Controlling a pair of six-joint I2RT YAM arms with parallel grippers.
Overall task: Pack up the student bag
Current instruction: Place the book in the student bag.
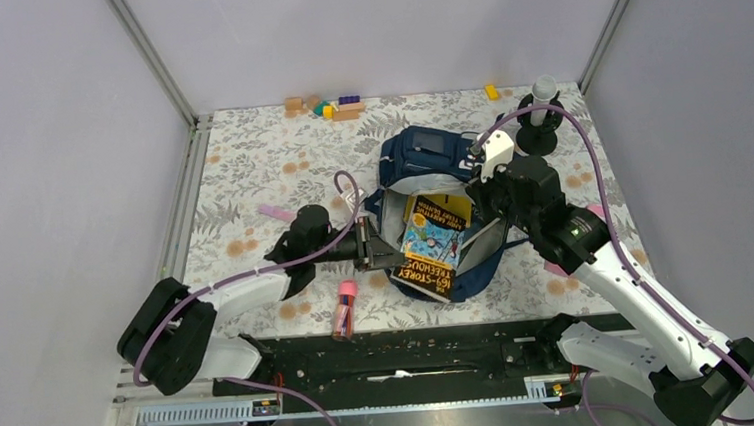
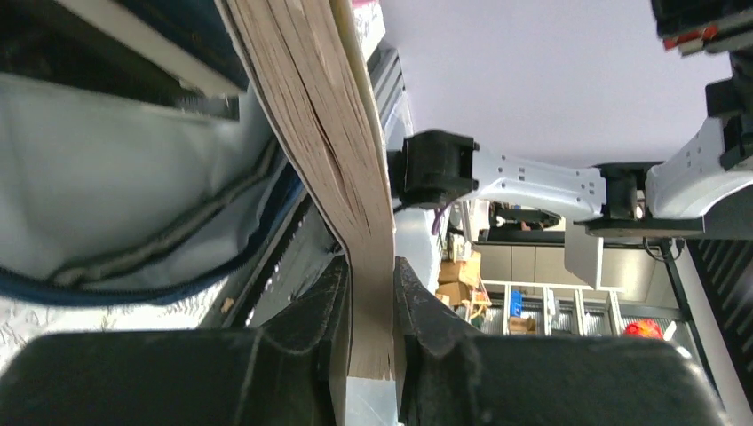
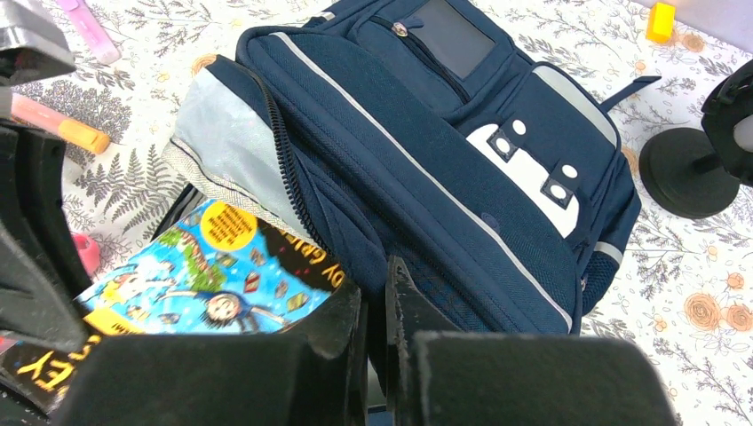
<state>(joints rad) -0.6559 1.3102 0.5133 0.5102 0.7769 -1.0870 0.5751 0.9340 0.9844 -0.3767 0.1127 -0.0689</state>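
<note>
The navy student bag [image 1: 427,154] lies in the middle of the table, its main compartment unzipped and gaping toward me. A bright blue and yellow paperback book [image 1: 433,239] lies partly inside the opening, its near end sticking out. My left gripper [image 1: 375,247] is shut on the book's left edge; the left wrist view shows its fingers [image 2: 333,302] clamped on the page block [image 2: 342,151]. My right gripper [image 1: 498,205] is shut on the bag's opening rim; the right wrist view shows blue fabric [image 3: 417,204] pinched between its fingers [image 3: 404,297], the book [image 3: 209,280] beside them.
A clear tube of coloured pencils with a pink cap lies near the front edge, a pink pen [image 1: 275,212] left of the bag. Toy blocks [image 1: 325,106] and a yellow block [image 1: 491,92] sit at the back. A black stand [image 1: 539,126] is right of the bag. A pink object [image 1: 557,266] lies under the right arm.
</note>
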